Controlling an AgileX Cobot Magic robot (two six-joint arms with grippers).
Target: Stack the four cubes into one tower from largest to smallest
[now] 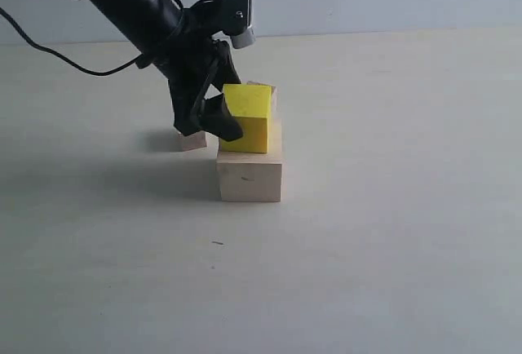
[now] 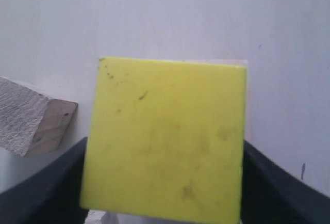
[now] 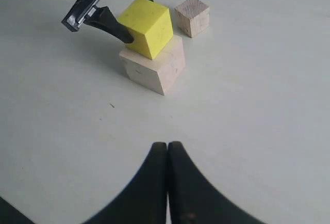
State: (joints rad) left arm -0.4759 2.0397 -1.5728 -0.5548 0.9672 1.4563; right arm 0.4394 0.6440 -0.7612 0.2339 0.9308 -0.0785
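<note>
Left gripper [image 1: 236, 126] is opening around the yellow cube [image 1: 249, 117], seated toward one edge of the large wood cube [image 1: 249, 176]. A small wood cube [image 3: 192, 16] stands near behind. Right gripper [image 3: 167, 149] is closed, empty, over open white tabletop [image 1: 391, 248].

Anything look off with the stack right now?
Slightly. The yellow cube sits off-centre on the large wood cube, shifted toward the left claw, so more bare wood shows on the far side. Nothing looks toppled or damaged.
</note>
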